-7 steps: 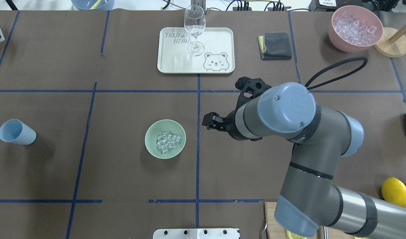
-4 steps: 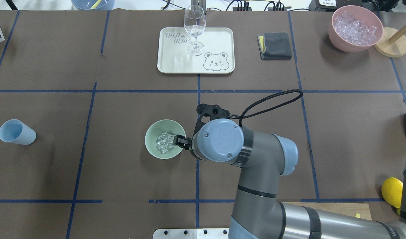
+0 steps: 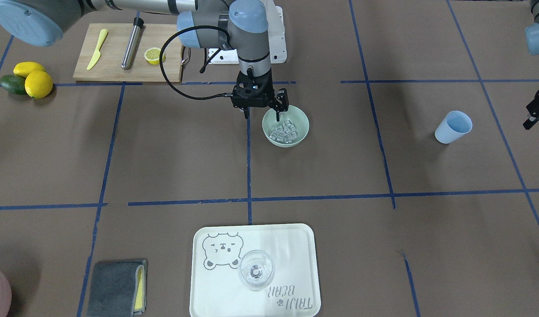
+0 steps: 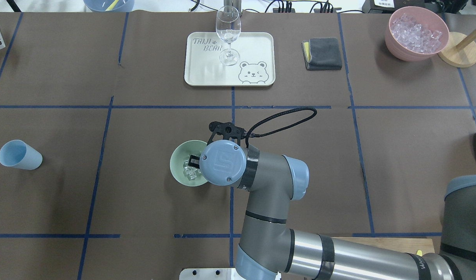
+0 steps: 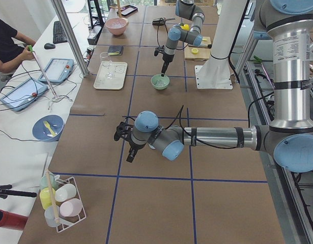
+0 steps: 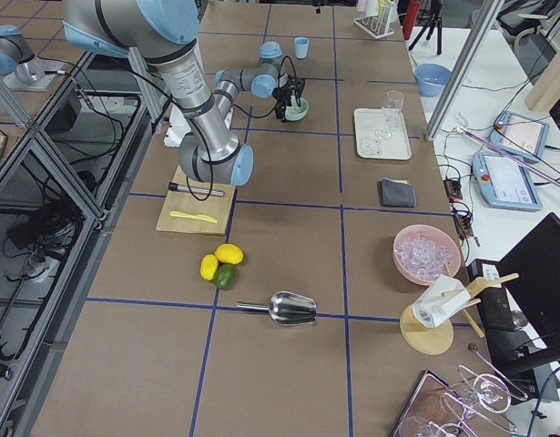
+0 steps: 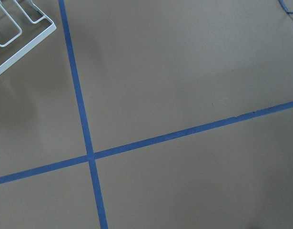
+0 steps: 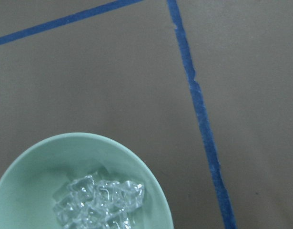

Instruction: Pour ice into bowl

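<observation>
Mint-green round smooth bowl (image 4: 177, 163) sits mid-table, just left of the centre blue tape line. The ice (image 3: 285, 131), a small heap of clear glassy cubes, lies in the bowl's bottom; the right wrist view shows it there too.

Right arm reaches out from the base with its elbow bent and its wrist turned straight down over the bowl's right side. Right gripper (image 3: 261, 115) points down with its jaws spread wide, straddling the rim. One finger (image 3: 277, 115) is inside the bowl just above the ice and the other is outside, over the brown paper. Can't tell if the inner finger touches a cube.

Left arm is stretched low and long over the table's left end. Left gripper (image 5: 124, 145) hangs above bare paper beyond the pale blue plastic cup (image 4: 20, 154), well apart from the bowl. Its jaws stand wide open. Left wrist view shows only paper, crossed blue tape and a white wire rack corner (image 7: 17, 33).
</observation>
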### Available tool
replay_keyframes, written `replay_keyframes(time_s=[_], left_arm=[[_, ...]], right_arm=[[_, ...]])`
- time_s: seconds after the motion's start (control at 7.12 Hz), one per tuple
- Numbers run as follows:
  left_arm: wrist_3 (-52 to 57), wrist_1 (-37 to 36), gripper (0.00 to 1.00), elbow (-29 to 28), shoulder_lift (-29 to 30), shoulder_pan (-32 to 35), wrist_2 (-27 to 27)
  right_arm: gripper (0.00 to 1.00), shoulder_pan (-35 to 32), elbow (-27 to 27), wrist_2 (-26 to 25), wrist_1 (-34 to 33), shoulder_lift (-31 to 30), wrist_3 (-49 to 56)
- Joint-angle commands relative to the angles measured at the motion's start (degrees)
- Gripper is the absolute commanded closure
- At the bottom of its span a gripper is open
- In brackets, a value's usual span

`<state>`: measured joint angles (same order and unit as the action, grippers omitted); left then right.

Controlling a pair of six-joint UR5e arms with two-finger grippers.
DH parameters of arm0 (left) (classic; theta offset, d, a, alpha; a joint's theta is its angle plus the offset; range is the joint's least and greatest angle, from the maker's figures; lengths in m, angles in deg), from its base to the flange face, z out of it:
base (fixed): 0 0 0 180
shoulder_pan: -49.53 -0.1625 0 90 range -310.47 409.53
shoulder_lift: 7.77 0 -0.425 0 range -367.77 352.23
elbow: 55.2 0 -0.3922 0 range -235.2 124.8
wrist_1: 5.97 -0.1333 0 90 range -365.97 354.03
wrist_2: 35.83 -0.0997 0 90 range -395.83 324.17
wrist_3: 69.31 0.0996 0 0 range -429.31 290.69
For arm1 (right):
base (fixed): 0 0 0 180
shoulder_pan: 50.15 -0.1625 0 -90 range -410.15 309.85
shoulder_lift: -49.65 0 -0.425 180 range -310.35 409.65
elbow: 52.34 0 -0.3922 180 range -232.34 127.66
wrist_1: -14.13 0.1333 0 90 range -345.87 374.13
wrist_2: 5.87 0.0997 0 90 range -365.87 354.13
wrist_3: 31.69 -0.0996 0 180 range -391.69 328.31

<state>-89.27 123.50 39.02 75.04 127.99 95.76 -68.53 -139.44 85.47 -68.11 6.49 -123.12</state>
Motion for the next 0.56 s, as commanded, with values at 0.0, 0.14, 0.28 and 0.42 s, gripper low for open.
replay_keyframes(time_s=[0.0,0.14,0.28,0.42], left_arm=[[-0.6,0.26,0.0,0.09,-0.02,0.03,-1.06],[-0.69,0.26,0.0,0.17,0.07,0.03,-0.98],[-0.69,0.26,0.0,0.09,0.07,-0.06,-1.06],[-0.78,0.26,0.0,0.0,0.07,-0.06,-1.41]], right_arm=[[0.18,-0.08,4.66,-0.29,3.3,1.41,-0.23],[0.64,-0.08,4.66,-0.2,3.39,1.41,-0.41],[1.0,-0.17,4.31,-0.11,3.57,1.41,-0.24],[1.0,-0.35,4.14,0.06,4.35,1.41,-0.06]])
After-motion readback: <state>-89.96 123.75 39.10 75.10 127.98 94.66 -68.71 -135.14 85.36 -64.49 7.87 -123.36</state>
